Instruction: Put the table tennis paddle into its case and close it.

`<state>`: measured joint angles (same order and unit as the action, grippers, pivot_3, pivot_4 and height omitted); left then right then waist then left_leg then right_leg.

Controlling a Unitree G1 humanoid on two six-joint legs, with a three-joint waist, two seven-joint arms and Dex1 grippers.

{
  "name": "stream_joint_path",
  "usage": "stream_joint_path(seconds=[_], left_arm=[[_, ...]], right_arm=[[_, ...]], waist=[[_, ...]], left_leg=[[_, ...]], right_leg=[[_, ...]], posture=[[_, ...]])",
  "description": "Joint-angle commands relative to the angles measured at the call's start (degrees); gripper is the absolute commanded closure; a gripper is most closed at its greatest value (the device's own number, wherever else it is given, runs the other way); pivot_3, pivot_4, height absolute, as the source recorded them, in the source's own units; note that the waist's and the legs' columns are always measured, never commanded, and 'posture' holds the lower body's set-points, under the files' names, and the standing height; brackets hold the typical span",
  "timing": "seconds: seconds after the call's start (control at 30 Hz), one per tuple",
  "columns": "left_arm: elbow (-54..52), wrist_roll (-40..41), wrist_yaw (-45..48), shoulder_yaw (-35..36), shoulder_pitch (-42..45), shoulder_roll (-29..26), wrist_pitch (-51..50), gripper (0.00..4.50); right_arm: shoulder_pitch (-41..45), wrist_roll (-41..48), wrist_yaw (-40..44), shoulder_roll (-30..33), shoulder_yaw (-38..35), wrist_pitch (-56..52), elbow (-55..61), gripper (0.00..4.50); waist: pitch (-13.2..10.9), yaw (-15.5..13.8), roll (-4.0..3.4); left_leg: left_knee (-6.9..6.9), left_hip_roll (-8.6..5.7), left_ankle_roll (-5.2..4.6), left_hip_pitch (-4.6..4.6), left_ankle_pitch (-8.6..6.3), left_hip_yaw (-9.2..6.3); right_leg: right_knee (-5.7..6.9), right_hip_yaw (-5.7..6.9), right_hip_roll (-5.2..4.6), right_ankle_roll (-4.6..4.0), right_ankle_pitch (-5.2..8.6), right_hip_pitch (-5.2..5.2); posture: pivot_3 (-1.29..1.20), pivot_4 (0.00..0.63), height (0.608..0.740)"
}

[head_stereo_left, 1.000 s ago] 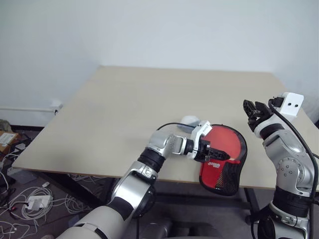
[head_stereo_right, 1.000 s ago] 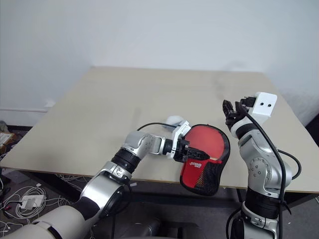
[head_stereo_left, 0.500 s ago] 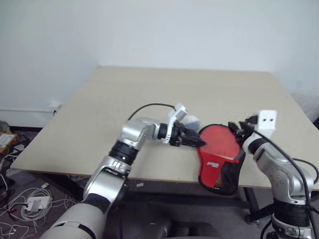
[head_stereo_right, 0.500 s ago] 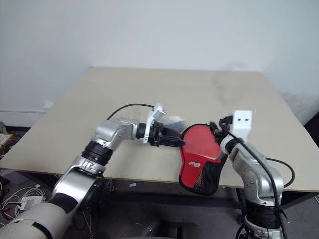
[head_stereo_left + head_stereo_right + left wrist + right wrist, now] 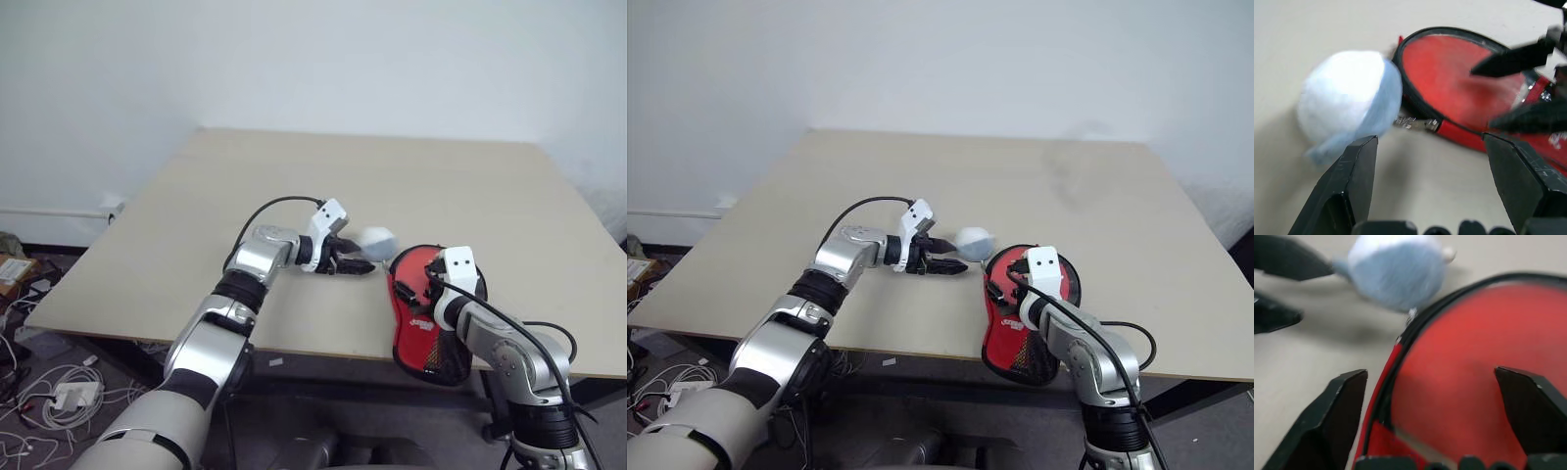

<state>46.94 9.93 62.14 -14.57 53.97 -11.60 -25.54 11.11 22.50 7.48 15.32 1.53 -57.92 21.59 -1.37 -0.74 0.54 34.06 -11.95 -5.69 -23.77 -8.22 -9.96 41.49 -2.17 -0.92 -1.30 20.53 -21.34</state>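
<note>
Near table's front edge: soft red fabric case (image 5: 431, 323) is lying, its black mesh end overhanging.
Left wrist view: round red rubber paddle (image 5: 1459, 83) is sitting inside, fluffy grey-white plush (image 5: 1347, 105) touching the zipper.
Left gripper (image 5: 361, 264): fingers are spreading wide, empty, beside the plush.
Right gripper (image 5: 1435, 396): fingers are gaping wide over the case.

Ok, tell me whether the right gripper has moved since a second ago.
Yes. The right gripper has come down and toward the robot's left, from raised beside the case to just over its red face, jaws open.
</note>
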Motion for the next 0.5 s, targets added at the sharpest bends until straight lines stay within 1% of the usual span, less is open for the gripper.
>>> stream_joint_path(seconds=[0.03, 0.13, 0.23, 0.27, 0.37, 0.5], left_arm=[[-2.1, 2.5, 2.4, 1.5, 2.2, 1.6, -9.7, 0.89], [-1.9, 3.4, 1.8, 1.7, 3.0, 3.6, -19.2, 0.89], [-0.8, 2.1, -0.4, 0.7, 2.5, 5.4, -22.9, 0.89], [-0.7, 2.2, -1.0, 0.8, 2.3, 6.1, -24.2, 0.89], [-1.1, 4.0, -1.7, 1.9, 2.0, 8.7, -29.2, 0.89], [0.2, 3.7, -6.6, 3.3, 1.6, 12.6, -31.0, 0.89]], right_arm=[[1.6, -0.9, -1.0, 0.0, -2.8, 1.8, 3.5, 0.02], [4.3, 1.5, -3.9, -3.2, -12.1, 4.7, 3.2, 0.02], [7.2, 2.7, -6.0, -3.5, -20.2, 7.0, 2.4, 0.02], [8.0, 3.4, -6.2, -3.4, -22.2, 7.5, 2.2, 0.02], [9.2, 4.0, -6.4, -2.5, -25.3, 8.2, 2.0, 0.02], [9.0, 2.9, -7.0, -2.1, -25.4, 8.3, 1.5, 0.02]], waist=[[0.0, 0.0, 0.0], [0.0, 0.0, 0.01], [0.0, 0.0, 0.01], [0.0, 0.0, 0.02], [0.0, 0.0, 0.02], [0.0, 0.1, 0.01]], left_leg=[[0.0, 0.0, 0.0, 0.0, 0.0, -0.02], [0.02, 0.0, -0.11, 0.0, -0.07, -0.02], [0.07, 0.0, -0.1, 0.0, -0.06, -0.02], [0.08, 0.0, 0.04, 0.0, 0.03, -0.02], [0.06, 0.0, 0.12, 0.0, 0.08, -0.01], [0.06, 0.0, 0.14, 0.0, 0.09, -0.01]], right_leg=[[0.01, 0.0, 0.01, 0.0, 0.0, -0.01], [0.04, 0.02, 0.02, 0.01, 0.0, 0.0], [0.06, 0.01, 0.02, 0.03, -0.01, 0.03], [0.04, 0.02, 0.02, 0.04, -0.02, 0.03], [0.04, 0.01, 0.01, 0.04, -0.02, 0.03], [0.1, 0.0, 0.0, 0.04, -0.03, 0.01]], posture=[[0.0, 0.0, 0.74], [0.0, 0.0, 0.74], [0.0, 0.0, 0.74], [0.0, 0.0, 0.74], [0.0, 0.0, 0.74], [0.0, 0.0, 0.74]])
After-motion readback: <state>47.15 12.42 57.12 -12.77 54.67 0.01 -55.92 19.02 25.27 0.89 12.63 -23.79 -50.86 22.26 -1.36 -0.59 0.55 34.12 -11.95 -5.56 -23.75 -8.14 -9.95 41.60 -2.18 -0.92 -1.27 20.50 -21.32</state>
